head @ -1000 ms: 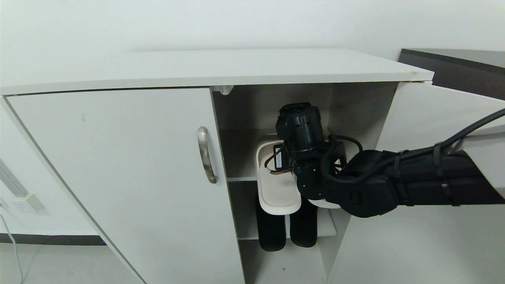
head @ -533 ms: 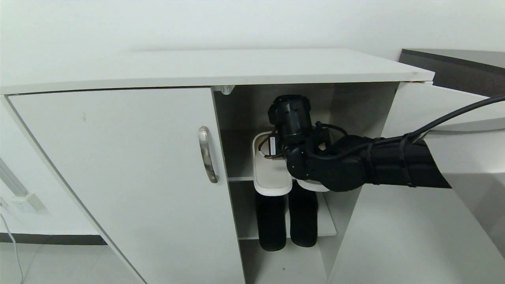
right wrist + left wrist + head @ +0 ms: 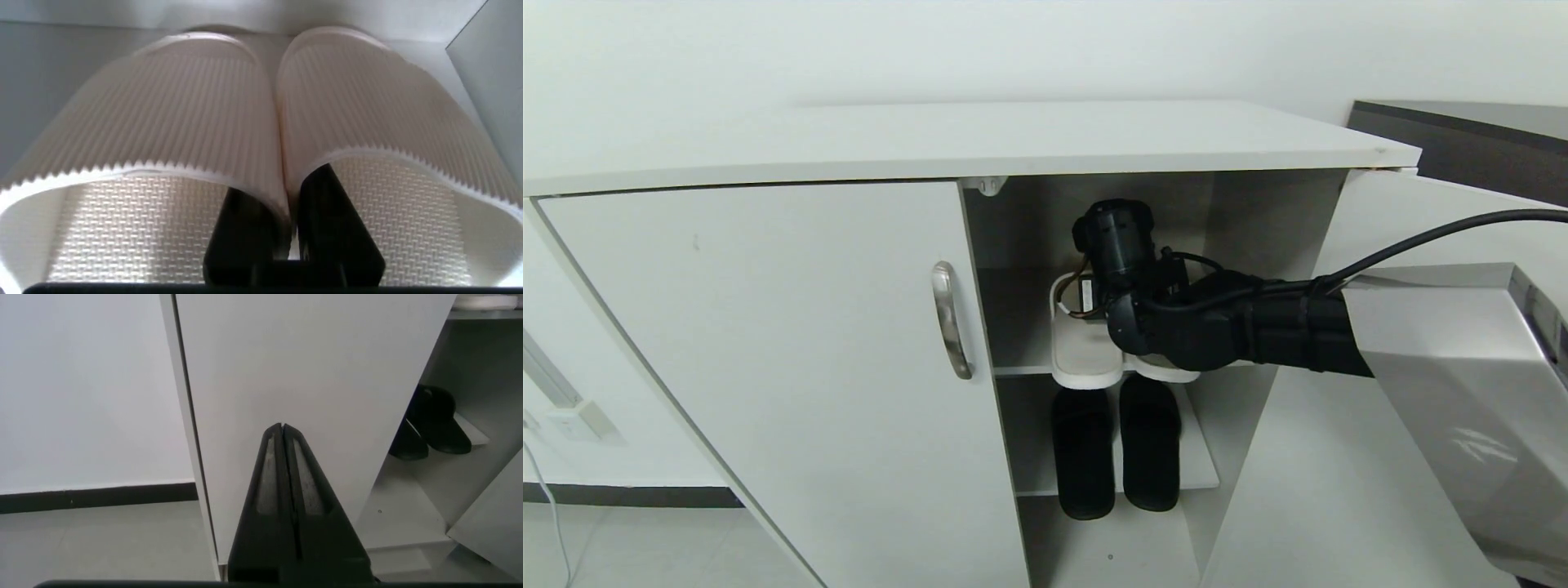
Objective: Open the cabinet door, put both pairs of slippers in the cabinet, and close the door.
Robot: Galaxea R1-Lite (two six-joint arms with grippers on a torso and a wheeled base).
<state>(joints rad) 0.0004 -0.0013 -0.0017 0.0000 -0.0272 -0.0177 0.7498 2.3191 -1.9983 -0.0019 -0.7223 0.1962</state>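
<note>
Right claw (image 3: 288, 196) clamped on white slippers (image 3: 1085, 359); heels overhung shelf (image 3: 1017, 369). Early release risked drop onto black slippers (image 3: 1116, 445). Left claw (image 3: 282, 439) together.

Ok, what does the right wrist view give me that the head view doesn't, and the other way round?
Right wrist view: the right gripper pinching the white slippers by their ribbed straps where the two meet, one finger inside each.
Head view: their heels poking past the front edge of the upper shelf, the black slippers on the lower shelf, the left door shut, the right door open.
Both: the white slippers side by side.
</note>
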